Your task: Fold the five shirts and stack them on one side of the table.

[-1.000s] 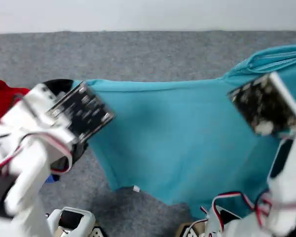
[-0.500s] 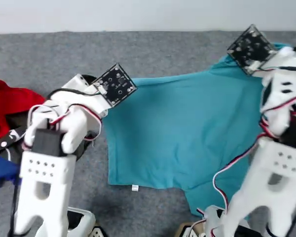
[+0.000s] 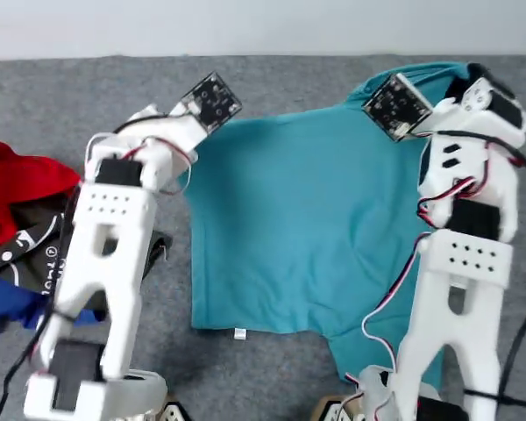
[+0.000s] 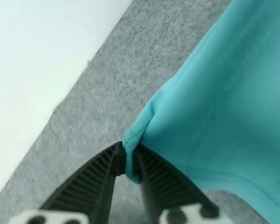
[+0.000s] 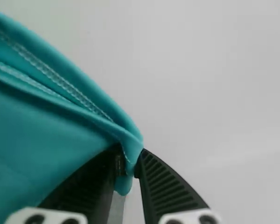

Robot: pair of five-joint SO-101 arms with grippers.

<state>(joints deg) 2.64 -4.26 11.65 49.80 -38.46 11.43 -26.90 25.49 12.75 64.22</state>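
Observation:
A teal shirt (image 3: 298, 228) is spread over the grey table (image 3: 272, 96) between both arms. My left gripper (image 4: 127, 161) is shut on a corner of the teal shirt (image 4: 214, 98) at its far left edge, near the left arm's wrist board (image 3: 209, 99). My right gripper (image 5: 127, 170) is shut on a seamed fold of the teal shirt (image 5: 46, 126) at its far right, by the right arm's wrist board (image 3: 397, 105). The shirt's near hem with a small white tag (image 3: 240, 333) lies flat.
A heap of other shirts lies at the table's left edge: red (image 3: 22, 189), dark with white print (image 3: 35, 254) and blue (image 3: 9, 303). A pale wall (image 3: 263, 26) borders the table's far side. The arm bases stand at the near edge.
Both arms have swung from high near the camera out to the far side, carrying the shirt's far corners with them. The teal shirt now lies stretched and flatter.

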